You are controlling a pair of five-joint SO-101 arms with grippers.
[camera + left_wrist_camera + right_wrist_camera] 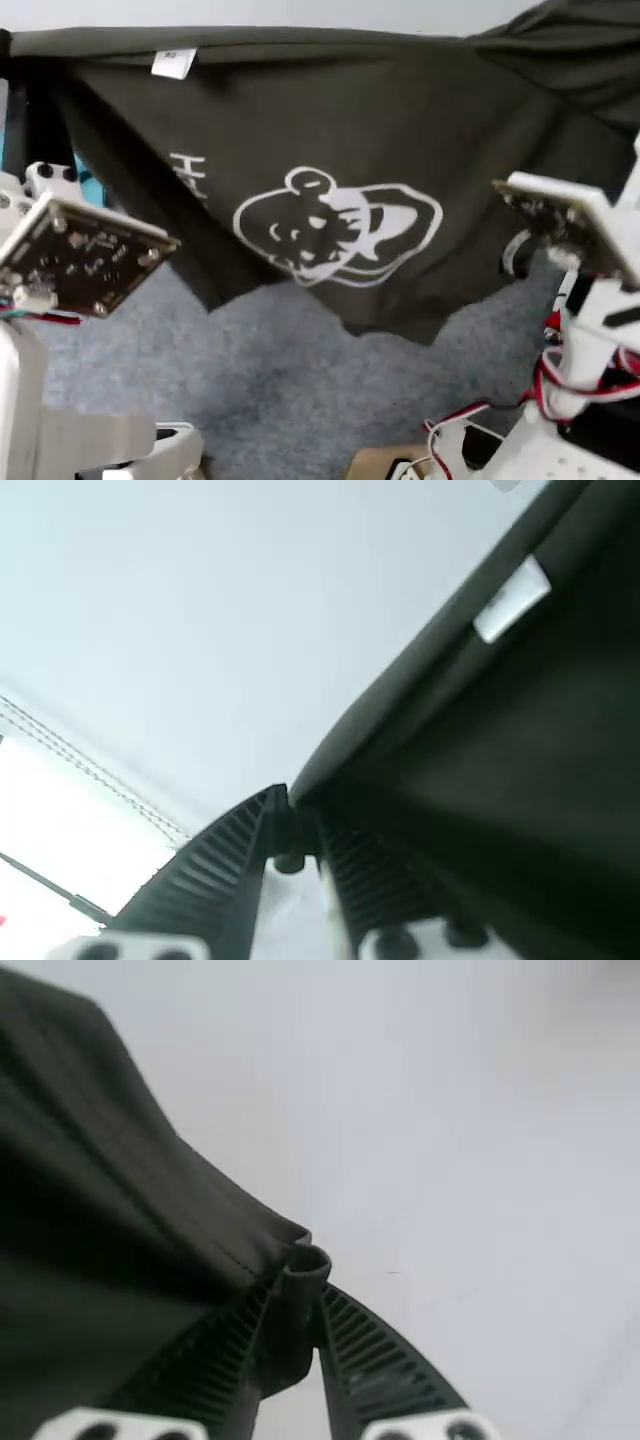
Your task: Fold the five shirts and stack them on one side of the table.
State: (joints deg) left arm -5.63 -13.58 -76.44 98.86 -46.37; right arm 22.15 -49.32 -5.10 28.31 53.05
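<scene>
The dark shirt (400, 130) runs off the high view's top right corner, and its hanging cloth hides the far part of the table (250, 380). The print on its white label (173, 63) is too small to tell, and a fold partly swallows the white lettering (189, 173).

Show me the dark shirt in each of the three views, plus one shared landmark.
High view: the shirt hangs spread across the upper half, print facing the camera.
Left wrist view: its tagged edge runs out from the left gripper, pinched there.
Right wrist view: its stitched edge bunches in the right gripper.
Landmark: white tag, high and left wrist views.
</scene>
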